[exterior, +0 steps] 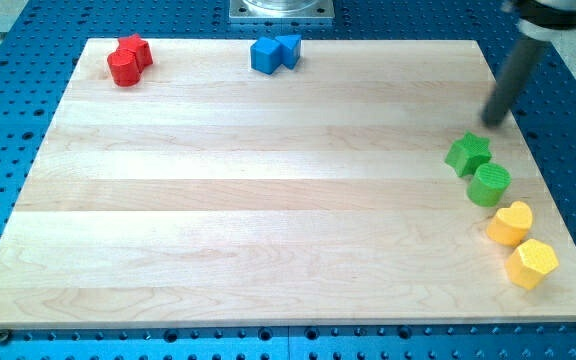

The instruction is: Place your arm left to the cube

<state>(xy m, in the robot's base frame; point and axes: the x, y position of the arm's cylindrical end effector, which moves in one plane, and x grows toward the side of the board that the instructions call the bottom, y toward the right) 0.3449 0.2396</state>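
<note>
My tip (492, 122) rests on the wooden board (268, 200) near its right edge, just above and to the right of a green star-shaped block (467, 153). Two blue blocks sit touching at the view's top middle: a blue cube (264, 56) and a second blue block (289, 48) on its right, shape unclear. My tip is far to the right of them and a little lower in the view.
Two red blocks (128, 60) touch at the top left corner. A green cylinder (489, 185) sits just below the star. Two yellow blocks (510, 223) (532, 264) lie below it along the right edge. A metal base (281, 10) is above the board.
</note>
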